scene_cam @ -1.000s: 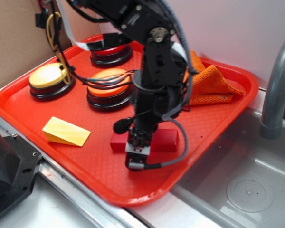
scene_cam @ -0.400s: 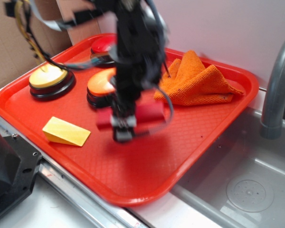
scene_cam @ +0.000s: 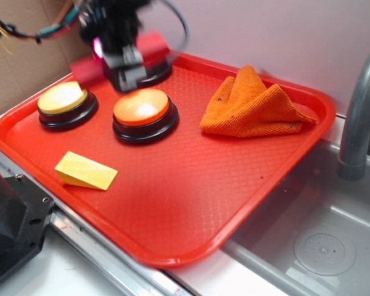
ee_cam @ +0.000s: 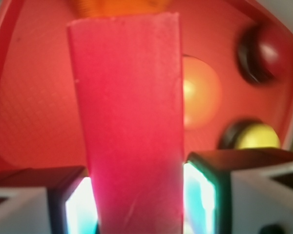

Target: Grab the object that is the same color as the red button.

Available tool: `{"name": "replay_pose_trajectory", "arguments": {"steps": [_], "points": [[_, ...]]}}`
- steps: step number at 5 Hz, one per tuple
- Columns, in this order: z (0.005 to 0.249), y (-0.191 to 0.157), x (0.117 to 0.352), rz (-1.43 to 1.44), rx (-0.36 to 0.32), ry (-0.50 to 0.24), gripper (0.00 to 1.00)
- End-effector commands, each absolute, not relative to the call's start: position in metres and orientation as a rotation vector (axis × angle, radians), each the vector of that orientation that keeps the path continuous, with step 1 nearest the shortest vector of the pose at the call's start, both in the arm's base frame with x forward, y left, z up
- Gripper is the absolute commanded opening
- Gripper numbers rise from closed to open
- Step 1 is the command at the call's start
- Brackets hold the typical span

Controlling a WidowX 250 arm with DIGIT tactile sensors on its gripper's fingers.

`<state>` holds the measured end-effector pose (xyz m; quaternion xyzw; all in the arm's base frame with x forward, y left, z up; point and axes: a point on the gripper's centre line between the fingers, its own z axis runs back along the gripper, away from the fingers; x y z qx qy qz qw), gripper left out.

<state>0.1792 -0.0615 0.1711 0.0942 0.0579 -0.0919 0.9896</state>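
Pincer (scene_cam: 128, 61) blurred, clamping red block (ee_cam: 129, 122); red button (ee_cam: 263, 56) hidden in exterior view.

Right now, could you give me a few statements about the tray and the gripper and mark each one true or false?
1. The gripper holds the red block between its fingers. True.
2. The red block lies flat on the tray. False: it is lifted above the tray's far left corner.
3. The yellow wedge sits near the tray's front left edge. True.
4. The orange cloth covers the orange button. False: the cloth lies apart, to the right of it.
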Motion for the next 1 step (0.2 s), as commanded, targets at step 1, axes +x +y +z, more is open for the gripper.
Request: {"name": "replay_pose_trajectory", "arguments": {"steps": [1], "points": [[0.205,-0.0758,0.1663,-0.097,0.219,0.081,0.0]]}}
